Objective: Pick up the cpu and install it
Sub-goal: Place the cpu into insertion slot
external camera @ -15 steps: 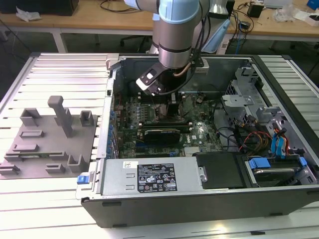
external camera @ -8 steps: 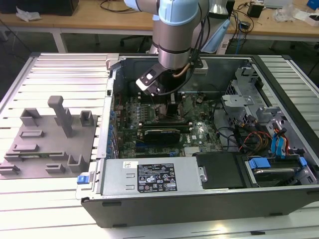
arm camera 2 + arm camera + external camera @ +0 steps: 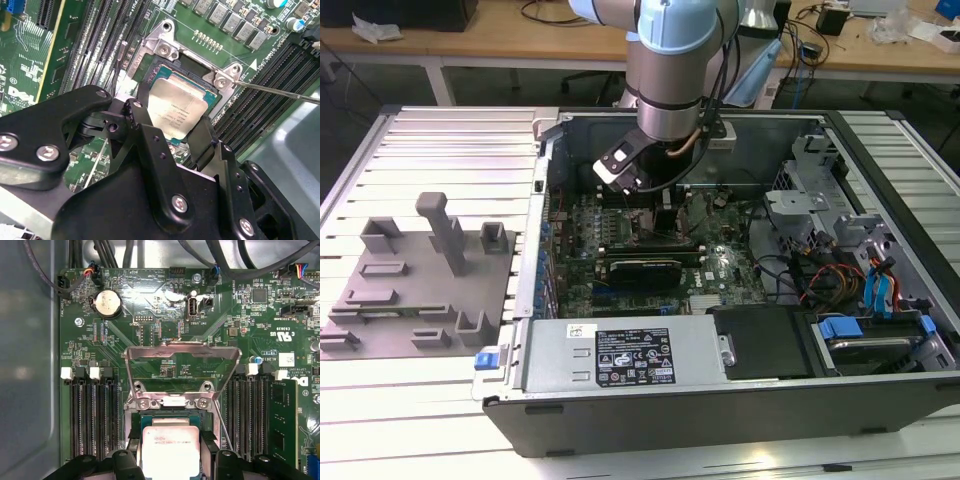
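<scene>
The cpu point(image 3: 180, 112) point(image 3: 170, 445), a small square chip with a pale silver top, lies level over the dark metal-framed socket point(image 3: 165, 47) on the green motherboard. My gripper point(image 3: 176, 114) point(image 3: 171, 452) is shut on it, with one black finger point(image 3: 142, 105) against one edge of the chip and the other pressed to the opposite edge. The socket's metal load plate point(image 3: 182, 365) stands swung up and open beyond the chip. A thin lever rod point(image 3: 280, 92) sticks out beside the socket. In the exterior view the arm's wrist point(image 3: 665, 110) reaches down into the open computer case.
Rows of black memory slots point(image 3: 95, 415) flank the socket on both sides. A long black card point(image 3: 640, 270) lies across the board nearer the power supply point(image 3: 620, 355). Cables and drive bays point(image 3: 860, 260) crowd the exterior view's right. A grey moulded tray point(image 3: 420, 290) sits outside the case.
</scene>
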`<state>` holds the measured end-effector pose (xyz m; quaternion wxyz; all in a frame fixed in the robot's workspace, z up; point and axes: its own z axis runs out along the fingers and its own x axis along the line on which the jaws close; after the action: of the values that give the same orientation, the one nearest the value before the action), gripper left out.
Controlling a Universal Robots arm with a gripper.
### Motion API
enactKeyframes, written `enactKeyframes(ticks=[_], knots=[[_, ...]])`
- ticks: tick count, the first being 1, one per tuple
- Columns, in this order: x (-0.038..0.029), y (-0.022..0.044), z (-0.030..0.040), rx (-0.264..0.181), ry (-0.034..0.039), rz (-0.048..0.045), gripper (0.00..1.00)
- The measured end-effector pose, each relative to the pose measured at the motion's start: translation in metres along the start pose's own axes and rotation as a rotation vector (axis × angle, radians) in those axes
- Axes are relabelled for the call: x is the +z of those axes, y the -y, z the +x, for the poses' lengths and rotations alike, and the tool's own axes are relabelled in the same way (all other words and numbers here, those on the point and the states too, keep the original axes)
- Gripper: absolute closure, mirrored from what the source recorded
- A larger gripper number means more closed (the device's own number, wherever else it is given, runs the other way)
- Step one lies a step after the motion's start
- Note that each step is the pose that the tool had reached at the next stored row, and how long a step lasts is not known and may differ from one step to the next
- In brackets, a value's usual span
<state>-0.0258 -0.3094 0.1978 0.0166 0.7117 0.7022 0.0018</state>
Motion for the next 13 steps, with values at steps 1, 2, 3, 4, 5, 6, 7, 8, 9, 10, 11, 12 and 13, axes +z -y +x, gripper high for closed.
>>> enactKeyframes(ticks=[1, 2, 3, 4, 5, 6, 7, 8, 9, 10, 11, 12, 13], knots=[[0.0, -0.0002, 0.0, 0.0, 0.0, 0.0, 0.45], [0.0001, -0.0003, 0.0, 0.0, 0.0, 0.0, 0.45], [0.0002, -0.0004, -0.0002, 0.0, -0.0003, -0.0002, 0.45], [0.0001, -0.0003, -0.0005, 0.0, -0.0002, -0.0001, 0.45], [0.0001, -0.0004, -0.0013, 0.0, -0.0001, -0.0001, 0.45], [0.0001, -0.0003, -0.0016, 0.0, -0.0001, -0.0001, 0.45], [0.0002, -0.0004, -0.0018, 0.0, -0.0002, -0.0001, 0.45], [0.0002, -0.0004, -0.0018, 0.0, -0.0001, -0.0001, 0.45], [0.0004, -0.0004, -0.002, 0.0, 0.0001, 0.0, 0.45], [0.0006, -0.0004, -0.002, -0.001, 0.0002, 0.0002, 0.45], [0.0007, -0.0005, -0.002, -0.001, 0.0003, 0.0002, 0.45], [0.0011, -0.0007, -0.0019, -0.001, 0.0002, 0.0002, 0.45], [0.0016, -0.0007, -0.0019, -0.001, 0.0003, 0.0002, 0.45]])
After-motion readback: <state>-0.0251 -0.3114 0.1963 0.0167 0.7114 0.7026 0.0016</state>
